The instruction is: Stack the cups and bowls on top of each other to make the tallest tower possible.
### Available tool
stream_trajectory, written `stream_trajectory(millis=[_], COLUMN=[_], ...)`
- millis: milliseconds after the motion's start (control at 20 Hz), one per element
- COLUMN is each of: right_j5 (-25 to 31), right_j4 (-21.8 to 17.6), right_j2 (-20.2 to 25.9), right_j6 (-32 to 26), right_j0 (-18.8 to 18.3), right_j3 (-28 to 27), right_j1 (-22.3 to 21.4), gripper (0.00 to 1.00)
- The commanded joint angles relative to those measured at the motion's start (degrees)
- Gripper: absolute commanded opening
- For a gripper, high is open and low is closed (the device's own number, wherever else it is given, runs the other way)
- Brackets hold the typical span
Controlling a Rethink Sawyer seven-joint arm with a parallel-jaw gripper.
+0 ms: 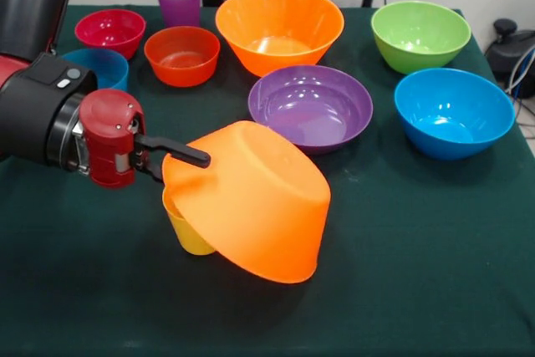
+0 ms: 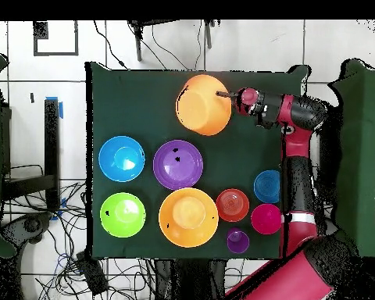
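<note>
An inverted orange bowl (image 1: pixel 251 215) tilts over a yellow cup (image 1: pixel 188 236) near the tabletop's (image 1: pixel 418 290) front edge, its rim being released by the pincer (image 1: pixel 171 160). Levelling it should steady the tower; behind wait purple bowl (image 1: pixel 311 108) and others.

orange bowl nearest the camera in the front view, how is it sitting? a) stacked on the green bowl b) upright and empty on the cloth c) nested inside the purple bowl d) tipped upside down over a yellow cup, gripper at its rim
d: the orange bowl is tilted with its bottom up, leaning over the yellow cup, and the gripper reaches its rim from the side.
</note>
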Motion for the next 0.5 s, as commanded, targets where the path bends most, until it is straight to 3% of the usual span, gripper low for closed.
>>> stream_trajectory(millis=[50, 500], right_j5=[3.4, 3.4], right_j4=[-2.9, -2.9], right_j2=[-4.5, -4.5], right_j6=[-20.2, -19.8], right_j0=[2.7, 3.2], right_j3=[-3.9, -4.3], right_j1=[1.3, 1.3], gripper=[1.0, 1.0])
